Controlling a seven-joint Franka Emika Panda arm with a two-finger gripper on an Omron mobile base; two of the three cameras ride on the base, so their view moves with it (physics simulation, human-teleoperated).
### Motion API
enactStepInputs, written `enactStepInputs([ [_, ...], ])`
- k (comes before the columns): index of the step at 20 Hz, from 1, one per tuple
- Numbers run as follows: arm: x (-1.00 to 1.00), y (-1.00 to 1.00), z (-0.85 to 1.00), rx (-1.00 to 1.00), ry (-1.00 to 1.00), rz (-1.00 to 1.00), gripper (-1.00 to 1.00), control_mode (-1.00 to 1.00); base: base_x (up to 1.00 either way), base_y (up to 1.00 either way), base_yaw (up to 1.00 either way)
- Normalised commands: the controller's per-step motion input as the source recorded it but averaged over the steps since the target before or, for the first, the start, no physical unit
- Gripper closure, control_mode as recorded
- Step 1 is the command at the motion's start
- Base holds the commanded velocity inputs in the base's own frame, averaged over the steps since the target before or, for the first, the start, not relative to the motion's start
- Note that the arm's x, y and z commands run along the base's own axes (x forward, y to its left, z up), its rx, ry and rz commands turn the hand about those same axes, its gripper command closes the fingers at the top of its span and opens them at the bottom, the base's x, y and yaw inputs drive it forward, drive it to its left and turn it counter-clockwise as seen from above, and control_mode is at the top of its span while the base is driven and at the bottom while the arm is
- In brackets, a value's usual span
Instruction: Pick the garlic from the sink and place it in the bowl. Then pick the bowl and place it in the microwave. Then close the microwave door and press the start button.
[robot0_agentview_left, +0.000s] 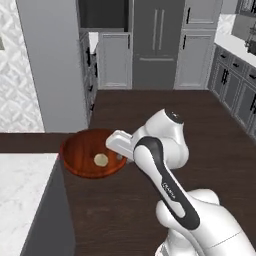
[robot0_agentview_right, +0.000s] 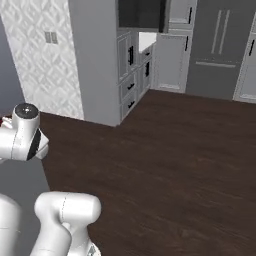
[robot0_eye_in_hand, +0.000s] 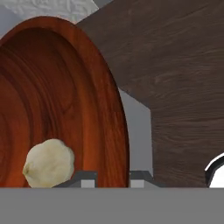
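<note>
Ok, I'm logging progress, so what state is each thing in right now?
garlic: lying inside the bowl, not held.
bowl: held in the air by its rim, off the counter, roughly level.
gripper: shut on the bowl's rim, one finger on each side.

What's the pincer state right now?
Pincer: closed on the rim of the bowl, with the garlic inside.
</note>
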Motion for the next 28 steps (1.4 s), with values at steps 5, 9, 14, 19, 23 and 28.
enactStepInputs([
  [5, 0.0, 0.0, 0.0, 0.0, 0.0, 0.0, 1.0, 1.0, 0.96, -0.92, -0.42],
  [9, 0.0, 0.0, 0.0, 0.0, 0.0, 0.0, 1.0, 1.0, 1.0, -0.81, -0.4],
  [14, 0.0, 0.0, 0.0, 0.0, 0.0, 0.0, 1.0, 1.0, 1.0, -0.4, -0.3],
  [19, 0.0, 0.0, 0.0, 0.0, 0.0, 0.0, 1.0, 1.0, 1.0, -0.02, -0.08],
  [23, 0.0, 0.0, 0.0, 0.0, 0.0, 0.0, 1.0, 1.0, 1.0, -0.09, 0.07],
  [28, 0.0, 0.0, 0.0, 0.0, 0.0, 0.0, 1.0, 1.0, 1.0, -0.17, 0.22],
])
